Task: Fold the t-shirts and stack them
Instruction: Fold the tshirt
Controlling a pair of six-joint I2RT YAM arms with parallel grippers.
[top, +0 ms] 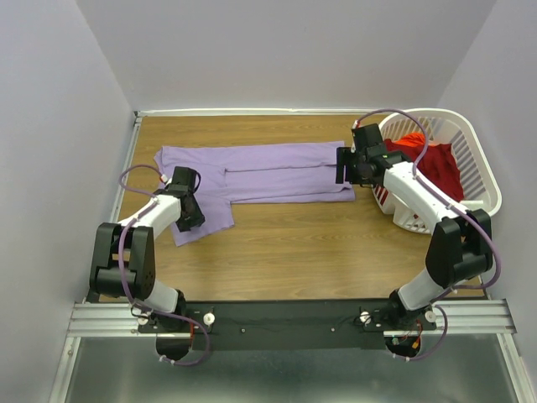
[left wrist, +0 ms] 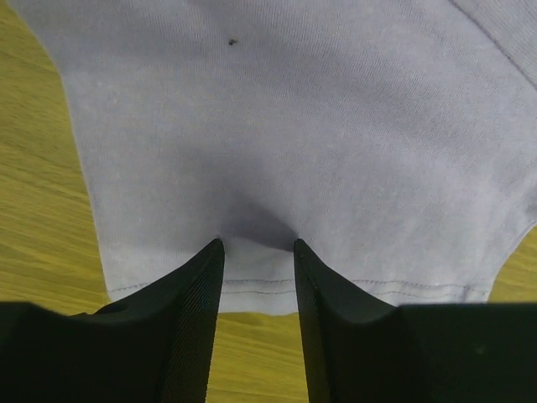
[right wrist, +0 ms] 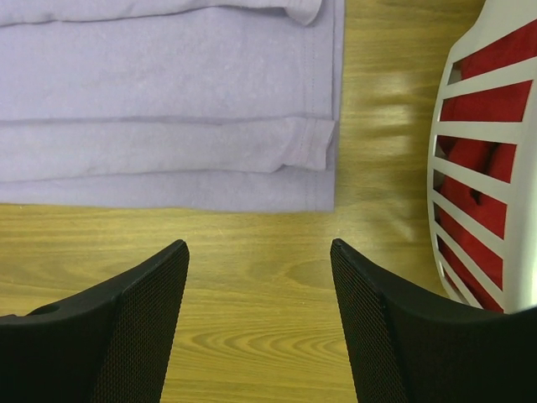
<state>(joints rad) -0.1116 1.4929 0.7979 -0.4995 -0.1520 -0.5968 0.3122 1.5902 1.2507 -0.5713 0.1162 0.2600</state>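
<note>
The lavender t-shirt [top: 268, 172] lies flat across the far half of the wooden table, folded lengthwise, with one sleeve sticking out towards the near left. My left gripper [top: 189, 210] is down on that sleeve. In the left wrist view its jaws [left wrist: 258, 242] stand narrowly open, with the tips touching the cloth [left wrist: 294, 126] just inside the stitched hem. My right gripper [top: 342, 165] is open and empty at the shirt's right end. In the right wrist view it [right wrist: 260, 245] hovers over bare wood just short of the folded edge [right wrist: 168, 101]. The deep red t-shirt [top: 436, 164] lies crumpled in the basket.
The white slatted laundry basket [top: 491, 180] stands at the right edge of the table, close beside my right arm; its wall [right wrist: 520, 210] shows just right of the right gripper. Bare wood [top: 294, 243] lies between the shirt and the arm bases. Grey walls enclose the table.
</note>
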